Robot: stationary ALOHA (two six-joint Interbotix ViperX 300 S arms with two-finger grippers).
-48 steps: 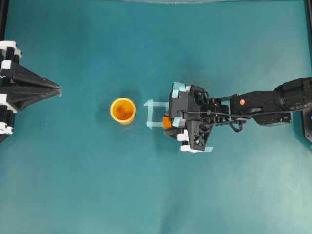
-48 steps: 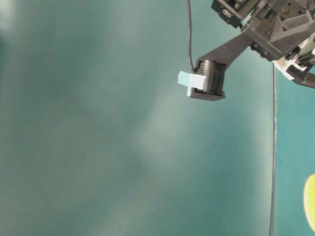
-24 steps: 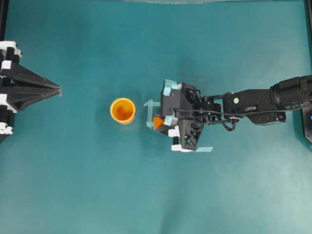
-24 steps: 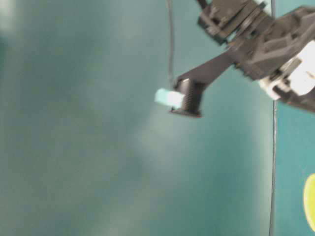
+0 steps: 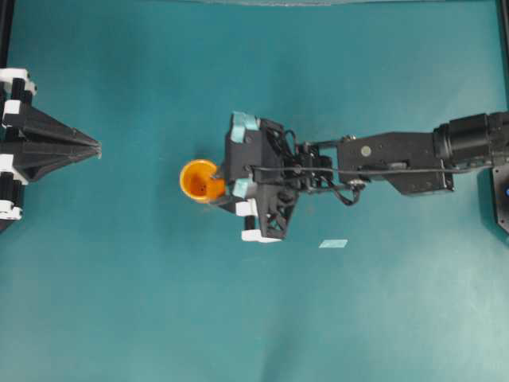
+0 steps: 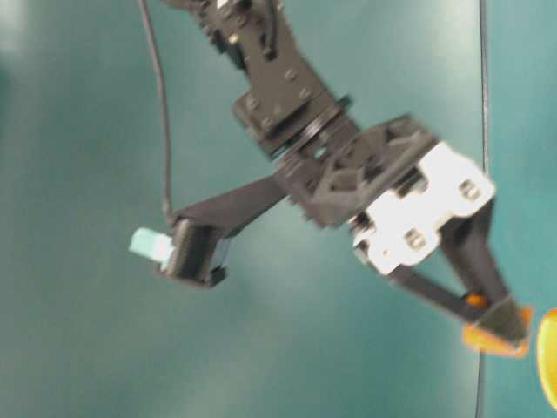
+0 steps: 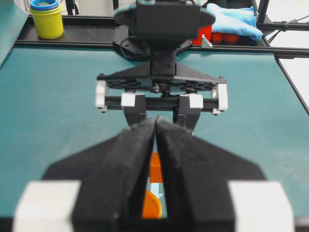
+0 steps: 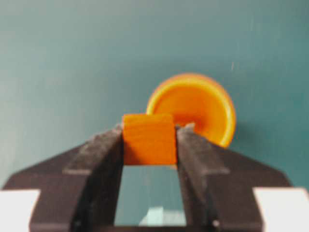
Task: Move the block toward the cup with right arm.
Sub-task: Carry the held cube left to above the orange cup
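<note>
The orange block (image 8: 148,139) is clamped between the tips of my right gripper (image 8: 148,131), which is shut on it. The yellow-orange cup (image 8: 193,104) stands just beyond the block and slightly right in the right wrist view. In the overhead view my right gripper (image 5: 218,192) overlaps the cup's (image 5: 197,180) right edge and hides part of the block. The table-level view shows the block (image 6: 494,336) next to the cup's rim (image 6: 550,359). My left gripper (image 5: 96,147) is shut and empty at the far left, its jaws together in the left wrist view (image 7: 155,122).
A loose pale blue tape piece (image 5: 333,243) lies on the teal table below the right arm. Another tape mark (image 8: 159,215) shows under the right gripper. A yellow cup stack (image 7: 47,18) and a blue cloth (image 7: 234,19) sit beyond the table's far edge.
My right arm has moved left with the block, from beside the tape mark to the cup's edge. The cup and the left arm have not moved.
</note>
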